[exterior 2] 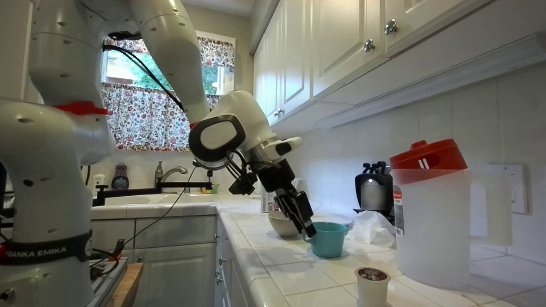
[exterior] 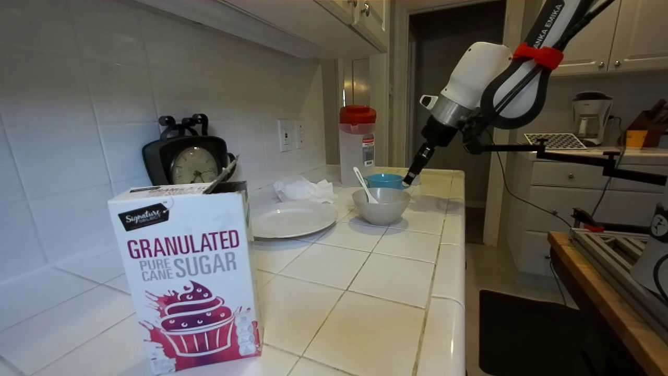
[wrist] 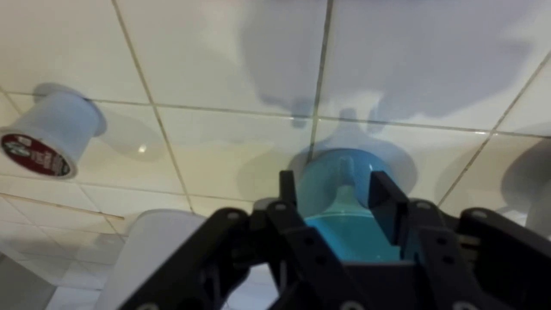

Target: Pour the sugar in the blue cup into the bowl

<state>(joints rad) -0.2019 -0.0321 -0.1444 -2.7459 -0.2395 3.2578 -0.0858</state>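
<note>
the tool [wrist: 334, 183] is released, its fingers [wrist: 287, 187] spread well apart in the wrist view, one on either side of the handle [wrist: 345, 171] of the blue cup [exterior 2: 328, 244], with a gap showing on both sides of that handle; whether either finger touches the cup's wall cannot be told. in both exterior views the tool slants down from the arm [exterior 2: 230, 132], its tips at the side of the cup, about as low as the cup's rim. the cup stands upright on the tiled worktop [exterior: 376, 334], its contents hard to make out. the bowl [exterior: 381, 208] sits upright near the cup, with a white spoon [exterior: 364, 184] leaning in it. in an exterior view the pitcher [exterior: 356, 151] with its red lid [exterior: 357, 114] stands behind the cup, and crumpled white paper [exterior: 303, 189] and the plate [exterior: 295, 218] lie to the left of the cup. the sugar box [exterior: 188, 282] stands well apart from the cup, in front of it and to its left. in the wrist view a small white pod [wrist: 62, 120] with a dark red top [wrist: 36, 155] stands well apart from the cup, to its left.
</note>
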